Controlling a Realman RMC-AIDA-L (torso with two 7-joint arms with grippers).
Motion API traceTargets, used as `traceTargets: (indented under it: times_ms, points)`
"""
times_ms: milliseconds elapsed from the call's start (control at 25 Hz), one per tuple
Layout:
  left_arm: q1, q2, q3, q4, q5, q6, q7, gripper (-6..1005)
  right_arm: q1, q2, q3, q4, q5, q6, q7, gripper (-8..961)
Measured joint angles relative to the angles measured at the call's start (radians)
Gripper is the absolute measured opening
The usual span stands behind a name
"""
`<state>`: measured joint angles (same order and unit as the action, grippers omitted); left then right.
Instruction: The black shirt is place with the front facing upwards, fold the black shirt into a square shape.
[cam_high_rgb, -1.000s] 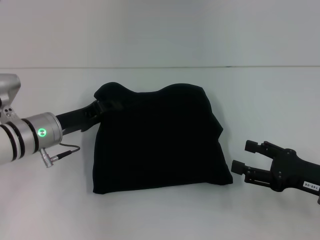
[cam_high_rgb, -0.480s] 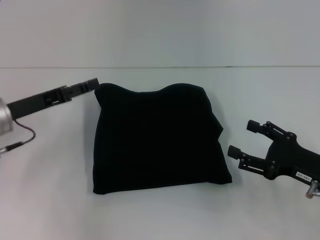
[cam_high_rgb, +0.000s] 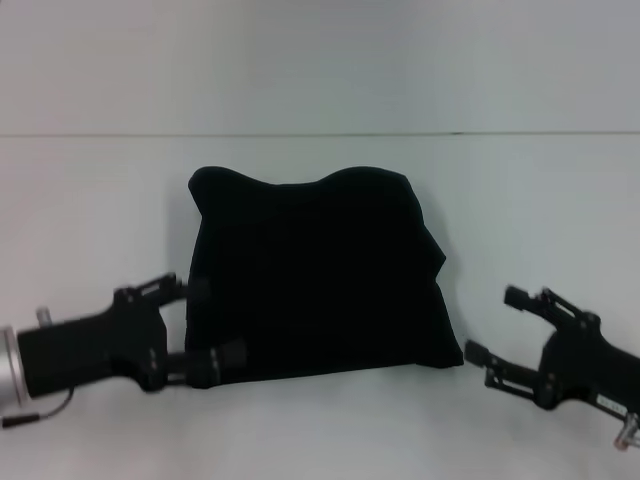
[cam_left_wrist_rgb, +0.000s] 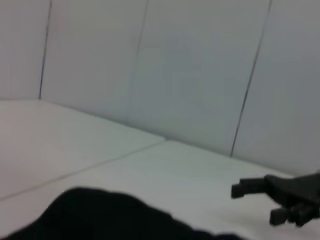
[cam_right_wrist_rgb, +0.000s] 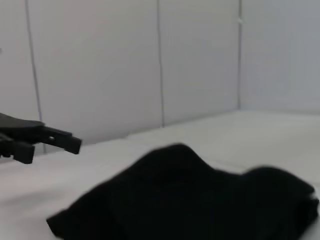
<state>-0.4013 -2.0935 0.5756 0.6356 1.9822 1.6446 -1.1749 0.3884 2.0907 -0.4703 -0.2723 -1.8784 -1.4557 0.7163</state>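
Observation:
The black shirt (cam_high_rgb: 315, 275) lies folded into a rough square in the middle of the white table, plain black side up; no lettering or label shows. It also shows in the left wrist view (cam_left_wrist_rgb: 100, 215) and the right wrist view (cam_right_wrist_rgb: 200, 200). My left gripper (cam_high_rgb: 205, 325) is open at the shirt's near left corner, its fingers above the cloth edge and holding nothing. My right gripper (cam_high_rgb: 495, 325) is open and empty, just off the shirt's near right corner. Each wrist view shows the other arm's gripper far off: the right one (cam_left_wrist_rgb: 255, 200), the left one (cam_right_wrist_rgb: 52, 145).
The white table (cam_high_rgb: 100, 200) runs back to a pale wall with a seam line behind the shirt. Bare table lies left, right and in front of the shirt.
My left gripper has let go of the shirt's far left corner and swung back to the near left corner. My right gripper has drawn back slightly toward the front right. The shirt stays folded.

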Motion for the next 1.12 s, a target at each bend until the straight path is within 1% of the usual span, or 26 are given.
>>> traceTargets:
  times_ms: [120,160,240,440,720,880,1120]
  points:
    - [0.032,-0.029,-0.005,-0.003,0.010,-0.066,0.038,963,-0.025,0.000,0.000,0.011,-0.001,0.029,-0.011,941]
    - [0.038,-0.034,-0.004,-0.005,0.010,-0.082,0.042,962,-0.029,0.000,0.000,0.013,0.000,0.034,-0.015,942]
    - [0.042,-0.038,-0.001,-0.010,0.011,-0.101,0.044,961,-0.032,0.000,0.000,0.014,-0.001,0.037,-0.018,942]
    - [0.042,-0.031,-0.001,-0.038,0.012,-0.123,0.041,961,-0.031,0.000,-0.008,0.014,-0.002,0.037,-0.021,940]
    - [0.046,-0.030,-0.002,-0.040,0.034,-0.178,0.046,961,-0.023,0.000,-0.030,0.016,-0.002,0.046,-0.027,942]
    - [0.047,-0.025,-0.007,-0.040,0.038,-0.181,0.047,961,-0.022,0.000,-0.033,0.016,-0.002,0.047,-0.028,942]
    - [0.046,-0.024,-0.008,-0.040,0.032,-0.173,0.047,961,-0.022,0.000,-0.033,0.016,-0.002,0.047,-0.028,942]
